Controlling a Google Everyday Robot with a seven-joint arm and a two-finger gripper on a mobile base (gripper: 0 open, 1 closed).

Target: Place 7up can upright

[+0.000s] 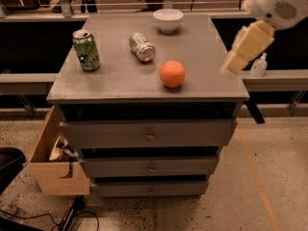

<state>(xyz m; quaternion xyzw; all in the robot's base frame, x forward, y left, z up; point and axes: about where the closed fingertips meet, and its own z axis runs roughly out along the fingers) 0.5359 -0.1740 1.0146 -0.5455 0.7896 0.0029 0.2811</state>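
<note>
Near the middle of the grey metal desk (pixel 202 52), a touch toward eleven o'clock: small silvery-grey aluminium 7up can (pixel 143 47), lying on its side, one end turned toward five o'clock, touching nothing else. Not upright, so by the look of it nothing of the task done yet.

Off at three o'clock, above the desk's right edge and well apart from the 7up can: cream-coloured blocky hand (pixel 231 65), raised, carrying nothing visible. Fingers apart.

Left to do, by this reckoning: bring the hand across toward nine o'clock, take the 7up can round its body, tip it onto its base, set it down, let go.

Containers next. At nine o'clock, near the left edge: tall green patterned can (pixel 86 50), standing upright, contents hidden. At twelve o'clock, by the back edge: round white bowl (pixel 168 19), nothing showing above its rim. At five o'clock of the 7up can, near but apart: plain orange ball (pixel 172 74).

Below the top: three grey drawers (pixel 149 134), all shut, contents hidden. On the floor at seven o'clock, against the desk's left side: open wooden box (pixel 48 174), holding jumbled odds and ends too dim to name.
</note>
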